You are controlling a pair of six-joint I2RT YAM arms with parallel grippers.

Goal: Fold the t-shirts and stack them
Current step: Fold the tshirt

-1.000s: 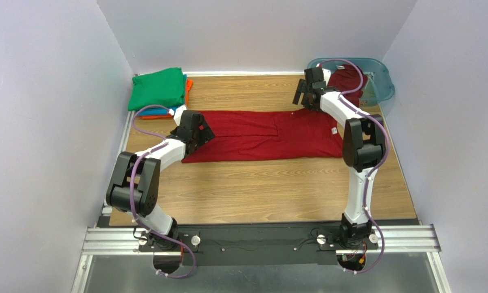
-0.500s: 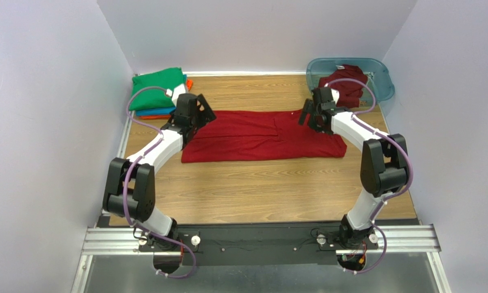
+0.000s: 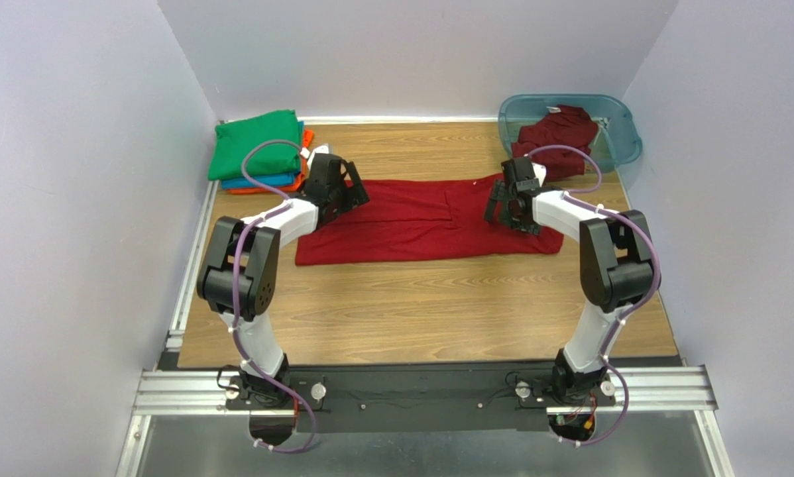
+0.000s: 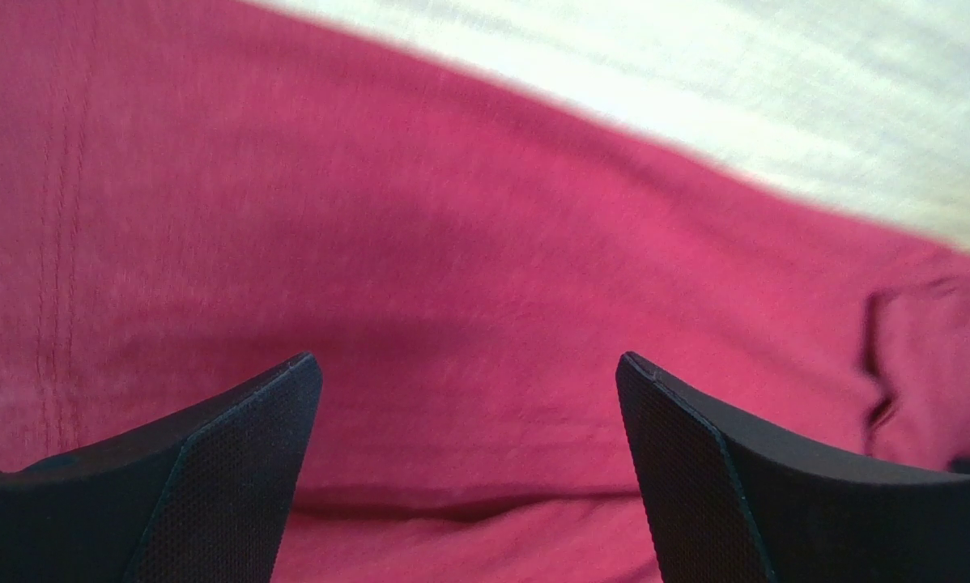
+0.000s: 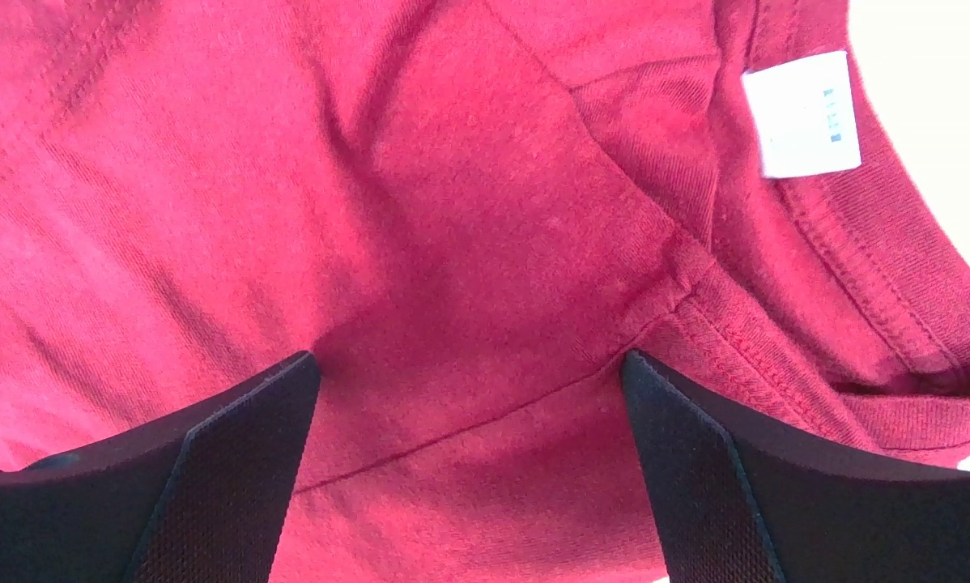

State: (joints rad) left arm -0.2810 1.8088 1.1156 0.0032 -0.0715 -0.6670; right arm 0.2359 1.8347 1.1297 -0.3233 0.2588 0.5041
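A dark red t-shirt point(image 3: 421, 221) lies folded lengthwise into a long strip across the table's middle. My left gripper point(image 3: 349, 195) is open, low over the strip's left end near its far edge; its wrist view shows red cloth point(image 4: 453, 304) between the spread fingers. My right gripper point(image 3: 499, 209) is open, low over the strip's right end; its wrist view shows the collar with a white tag point(image 5: 800, 115). A second dark red shirt point(image 3: 560, 129) lies crumpled in the teal tub. A folded green shirt point(image 3: 257, 145) tops a stack with blue point(image 3: 240, 182) and orange point(image 3: 305, 139) below.
The translucent teal tub point(image 3: 620, 124) stands at the back right corner. The folded stack sits at the back left against the wall. White walls close in the table on three sides. Bare wood point(image 3: 421, 308) lies in front of the strip.
My left gripper has moved back and right from the strip's left end to its far edge. My right gripper has come forward from near the tub down onto the strip's right end.
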